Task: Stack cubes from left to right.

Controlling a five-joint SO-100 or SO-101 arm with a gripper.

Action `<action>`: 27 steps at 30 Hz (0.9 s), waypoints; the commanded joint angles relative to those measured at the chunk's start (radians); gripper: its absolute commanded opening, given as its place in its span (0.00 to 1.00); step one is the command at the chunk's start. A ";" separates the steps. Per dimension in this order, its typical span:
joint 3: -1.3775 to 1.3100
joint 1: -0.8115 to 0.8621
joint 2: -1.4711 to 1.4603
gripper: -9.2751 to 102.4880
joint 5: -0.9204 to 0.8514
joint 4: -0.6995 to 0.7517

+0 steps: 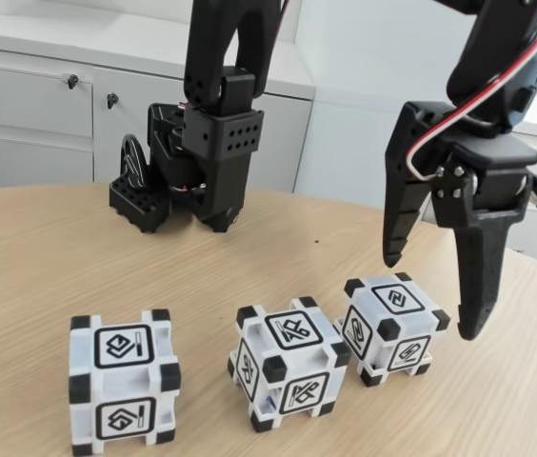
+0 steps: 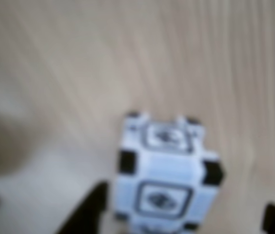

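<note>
Presently, three cubes are seen in a row on the wooden table [image 1: 21, 257] in the fixed view: the left cube [image 1: 123, 381] stands well apart near the front edge of the picture, while the middle cube [image 1: 288, 361] and the right cube [image 1: 392, 327] nearly touch. The gripper [image 1: 435, 297] is held released above the right cube, its jaws spread wide with open room on both sides. In the blurred wrist view a cube [image 2: 166, 176] is framed between the dark fingertips [image 2: 86, 214].

no readable words or numbers, cubes [image 1: 292, 367] carry black-framed abstract glyphs (differing per cube), not letters
</note>
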 commanded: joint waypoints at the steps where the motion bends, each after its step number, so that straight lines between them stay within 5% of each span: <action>1: -0.005 -0.005 0.003 0.38 0.026 0.011; 27: -0.009 0.002 -0.179 0.32 0.002 -0.006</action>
